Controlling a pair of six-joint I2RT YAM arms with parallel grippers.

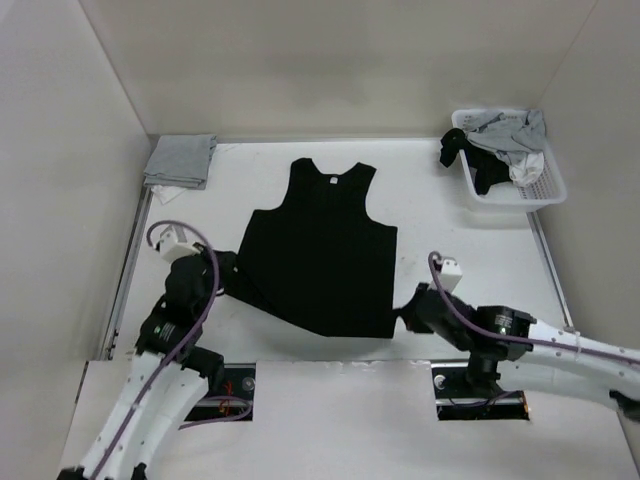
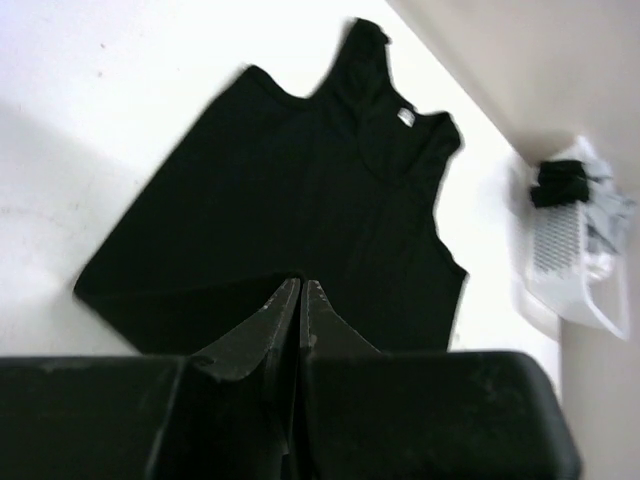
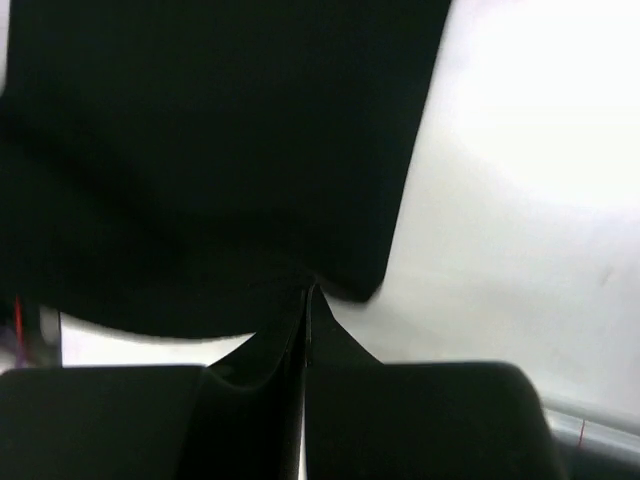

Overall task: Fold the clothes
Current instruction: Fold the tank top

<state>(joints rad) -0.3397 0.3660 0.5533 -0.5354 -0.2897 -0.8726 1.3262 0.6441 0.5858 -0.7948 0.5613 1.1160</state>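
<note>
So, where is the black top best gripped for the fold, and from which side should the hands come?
At the two corners of the hem, from the near edge. The black top lies spread out with the neckline at the far side, so the hem is its nearest side and the corners are free to pinch. The left hand and the right hand are shut on one corner each.

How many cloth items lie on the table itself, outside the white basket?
2. The black sleeveless top lies spread in the middle; a folded grey cloth sits in the far left corner. More clothes fill the white basket, some perhaps hidden.
</note>
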